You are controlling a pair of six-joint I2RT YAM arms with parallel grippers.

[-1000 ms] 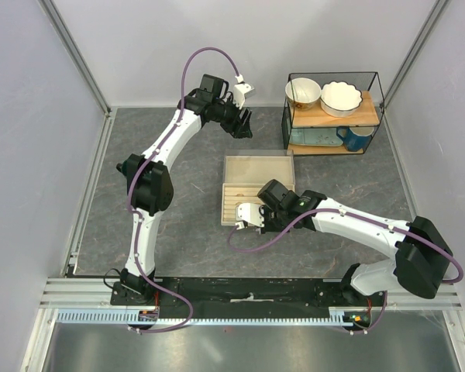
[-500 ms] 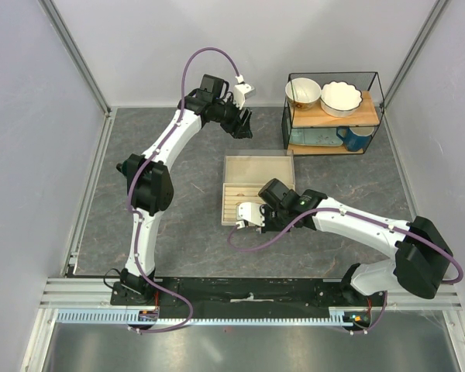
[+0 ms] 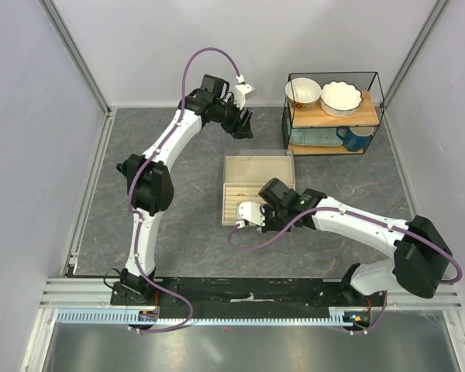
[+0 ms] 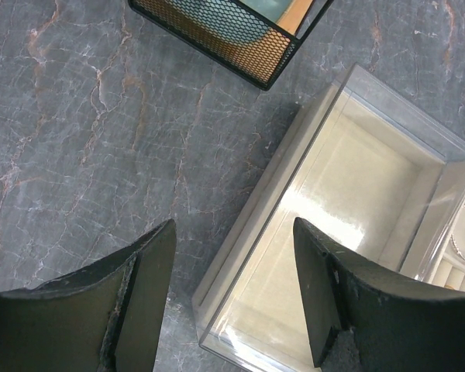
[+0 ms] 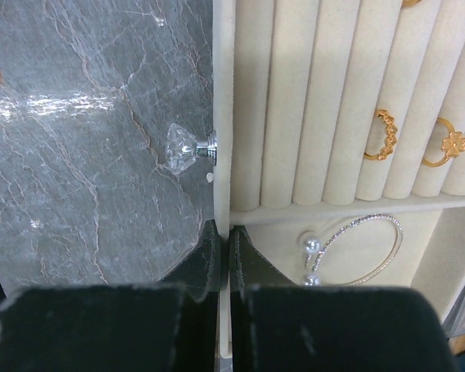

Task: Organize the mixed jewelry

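White right arm (image 3: 356, 225) stretches toward ten o'clock, right end effector (image 5: 223, 232) pressed together at the wall of the beige tray (image 5: 222, 116); left end effector (image 4: 232, 229) spread apart. The right wrist view shows silvery hoop (image 5: 364, 249), gold rings (image 5: 384, 136) inside.

Gold rings (image 5: 384, 136), beige tray (image 5: 222, 93)

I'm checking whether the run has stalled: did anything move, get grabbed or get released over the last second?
Nothing visibly changed. The right tool stays pinched shut on the front wall of the tray box. The left tool stays open above the table, beside the clear lid. Both arms hold the same pose.
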